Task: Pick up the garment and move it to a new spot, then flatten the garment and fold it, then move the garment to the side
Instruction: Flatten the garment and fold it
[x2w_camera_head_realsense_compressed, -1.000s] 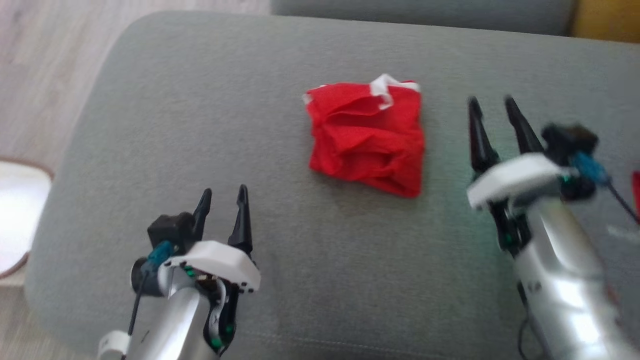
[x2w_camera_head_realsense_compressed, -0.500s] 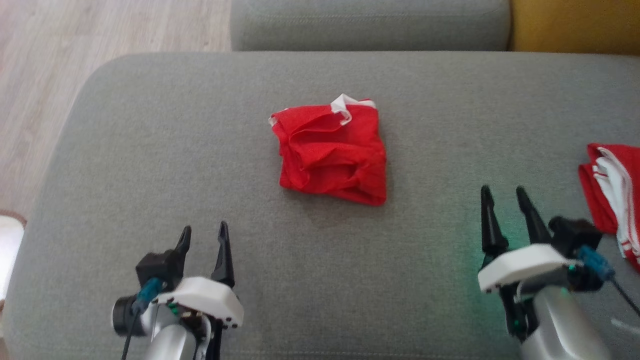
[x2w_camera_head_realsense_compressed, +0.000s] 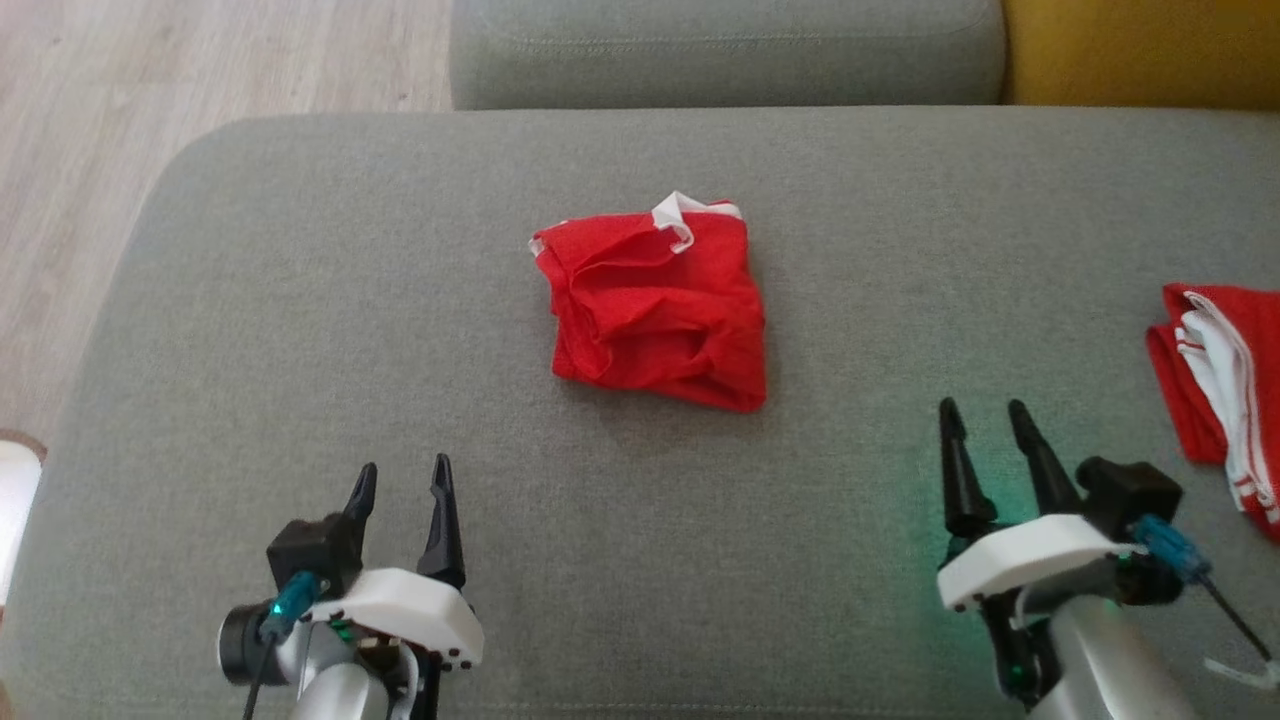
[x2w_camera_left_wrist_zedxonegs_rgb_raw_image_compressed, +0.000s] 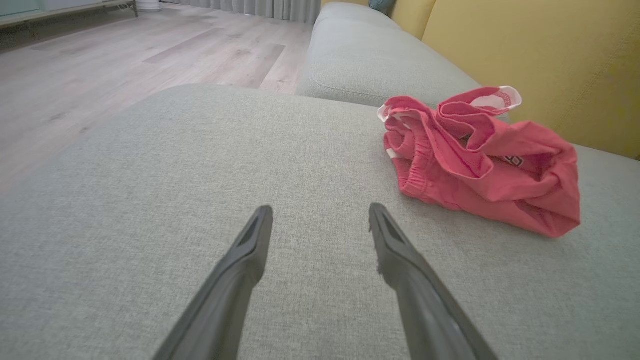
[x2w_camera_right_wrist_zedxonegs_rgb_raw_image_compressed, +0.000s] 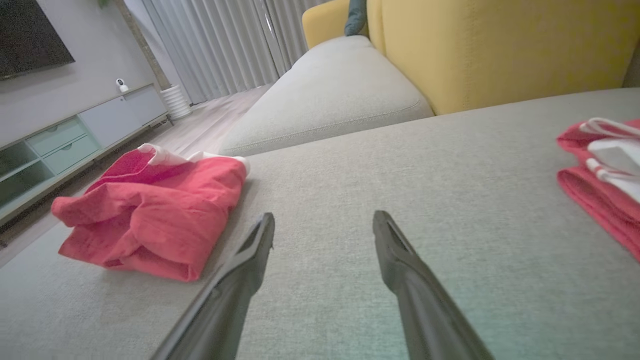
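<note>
Garment (x2w_camera_head_realsense_compressed: 655, 300) first: neither set of my jaws has it. The left jaws stand wide apart with nothing between them, low at 7 o'clock in the head view, just above the sofa (x2w_camera_head_realsense_compressed: 300, 300). The right jaws are equally wide and bare, low at 5 o'clock.

From the left jaws the garment lies at about 1 o'clock, and from the right jaws at about 10 o'clock, well clear of both. It sits mid-cushion as a rumpled, roughly square red bundle. Its layers are doubled over each other, and a white trim shows at its 12 o'clock edge.

Further out, at 3 o'clock from the garment, a second red cloth (x2w_camera_head_realsense_compressed: 1210, 370) with white stripes lies at the sofa's right edge. Past the far end of the cushion there is wood floor (x2w_camera_head_realsense_compressed: 200, 60) at 11 o'clock and a yellow backrest (x2w_camera_head_realsense_compressed: 1140, 50) at 1 o'clock.

I judge that this scene fits two stages. The bundle could be a loose heap waiting to be lifted and spread out. It could equally be a rough fold, already made and set down. Its shape alone does not settle which, so I won't name the step.

Any grip on it would call for closing that gap from both sides. The jaws would also need to come in low at its 6 o'clock edge and catch every layer, so the bundle doesn't spill open.
</note>
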